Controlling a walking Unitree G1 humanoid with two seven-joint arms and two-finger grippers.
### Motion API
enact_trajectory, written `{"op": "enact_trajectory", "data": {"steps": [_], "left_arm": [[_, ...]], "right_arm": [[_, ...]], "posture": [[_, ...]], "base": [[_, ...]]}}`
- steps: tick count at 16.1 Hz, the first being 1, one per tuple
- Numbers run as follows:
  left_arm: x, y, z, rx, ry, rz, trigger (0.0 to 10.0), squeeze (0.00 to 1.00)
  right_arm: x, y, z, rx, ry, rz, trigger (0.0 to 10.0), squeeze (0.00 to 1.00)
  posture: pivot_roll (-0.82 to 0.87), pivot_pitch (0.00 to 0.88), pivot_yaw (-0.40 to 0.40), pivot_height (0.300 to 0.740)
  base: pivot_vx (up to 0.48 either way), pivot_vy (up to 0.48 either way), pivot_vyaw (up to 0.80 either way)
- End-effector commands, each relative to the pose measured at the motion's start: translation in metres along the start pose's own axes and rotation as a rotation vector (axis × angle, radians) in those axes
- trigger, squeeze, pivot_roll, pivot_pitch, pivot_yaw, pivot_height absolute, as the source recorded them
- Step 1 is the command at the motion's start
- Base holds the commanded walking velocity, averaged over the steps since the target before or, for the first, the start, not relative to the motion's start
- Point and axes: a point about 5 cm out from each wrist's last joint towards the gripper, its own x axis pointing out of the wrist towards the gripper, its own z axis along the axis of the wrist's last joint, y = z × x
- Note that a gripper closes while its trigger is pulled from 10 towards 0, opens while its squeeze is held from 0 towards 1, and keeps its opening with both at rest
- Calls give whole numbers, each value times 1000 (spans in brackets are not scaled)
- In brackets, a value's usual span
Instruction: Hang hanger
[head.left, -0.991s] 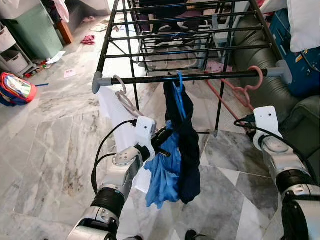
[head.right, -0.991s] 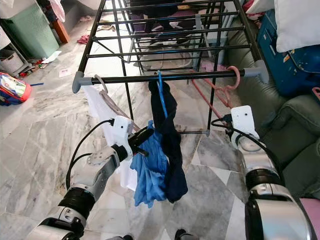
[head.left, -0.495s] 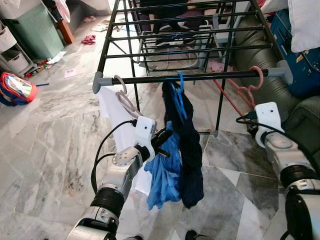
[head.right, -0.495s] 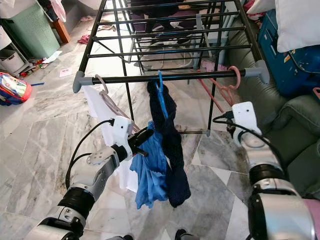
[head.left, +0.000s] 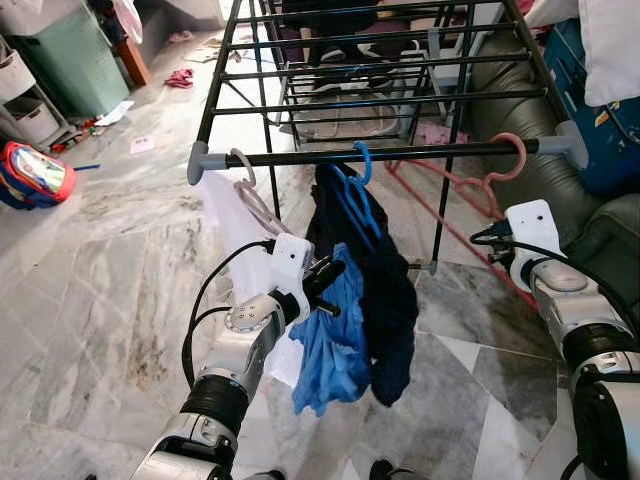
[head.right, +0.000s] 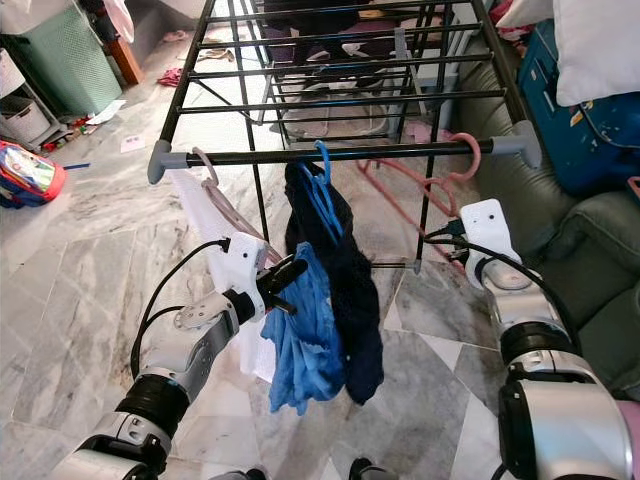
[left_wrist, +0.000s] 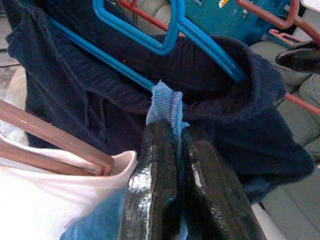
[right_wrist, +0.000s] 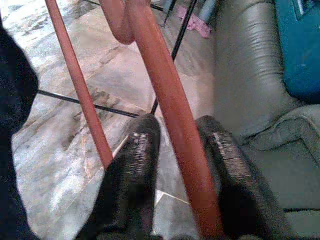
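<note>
A black drying rack's front rail (head.left: 430, 153) carries three hangers. A blue hanger (head.left: 358, 160) at the middle holds a dark navy garment (head.left: 392, 300). My left gripper (left_wrist: 175, 131) is below the rail, shut on a fold of a light blue garment (head.left: 335, 345) that hangs against the navy one. A pink hanger (head.left: 505, 165) is hooked on the rail's right end. My right gripper (right_wrist: 177, 127) is open with one arm of the pink hanger (right_wrist: 160, 85) between its fingers, against one pad. A pale hanger (head.left: 245, 180) with a white cloth (head.left: 225, 215) hangs at the left end.
A grey sofa (head.left: 600, 240) and a blue box (head.left: 590, 100) stand close on the right. More rack rails (head.left: 350, 70) run behind. A green bin (head.left: 70, 55) and a colourful bag (head.left: 30, 172) sit on the marble floor (head.left: 110, 280) at the left.
The navy garment has swung, its lower end going right and its top bunching left. My right wrist has edged toward the rack. My left gripper stays where it was.
</note>
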Motion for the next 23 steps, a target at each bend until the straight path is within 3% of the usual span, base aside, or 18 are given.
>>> {"op": "enact_trajectory", "data": {"steps": [1,8,16,18,19,20,21,22,23], "left_arm": [[-2,2,0,14,11,7,10000,0],[-2,2,-2,16,17,11,10000,0],[1,1,-1,23,17,16,10000,0],[0,4,0,23,-1,45,10000,0],[0,5,1,21,-7,54,10000,0],[-1,5,0,22,-15,61,10000,0],[-1,3,0,22,-19,62,10000,0],[-1,2,-1,24,-23,62,10000,0],[0,0,-2,27,-23,65,10000,0]], "right_arm": [[1,2,2,-9,-2,18,0,0],[-1,-2,0,12,-18,23,0,0],[-3,-3,-4,28,-37,-64,0,0],[-6,-9,5,51,-121,-141,2392,0],[-9,-10,8,56,-169,-174,2863,0],[-11,-8,6,61,-191,-181,5255,0],[-13,-6,4,67,-210,-192,5686,0],[-17,-4,2,75,-228,-201,9765,0],[-21,0,-3,81,-232,-194,10000,0]], "posture": [[-43,139,75,740],[-43,140,74,740],[-49,132,71,740],[-49,130,68,740],[-52,129,68,740],[-55,128,69,740],[-58,128,71,740],[-63,128,73,740],[-65,128,74,740]], "base": [[0,0,0],[0,0,0],[0,0,0],[0,0,0],[0,0,0],[0,0,0],[0,0,0],[0,0,0],[0,0,0]]}}
